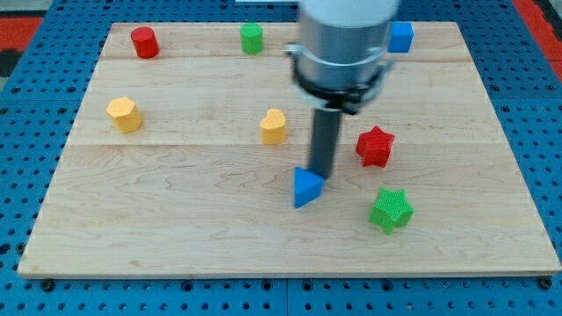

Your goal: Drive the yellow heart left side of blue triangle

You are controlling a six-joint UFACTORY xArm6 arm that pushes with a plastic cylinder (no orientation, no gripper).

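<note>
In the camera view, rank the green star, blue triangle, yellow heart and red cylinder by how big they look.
1. green star
2. blue triangle, not hidden by my tip, which rests at its upper right edge
3. yellow heart and red cylinder: too alike to rank, and the cylinder sits nearer the view's top.

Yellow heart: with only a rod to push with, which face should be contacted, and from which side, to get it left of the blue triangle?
Probably the yellow heart's upper-right face, approached from the view's top right. It lies up-left of the blue triangle and needs pushing down and slightly left. My tip now sits at the triangle's upper edge, so it must circle round first.
</note>
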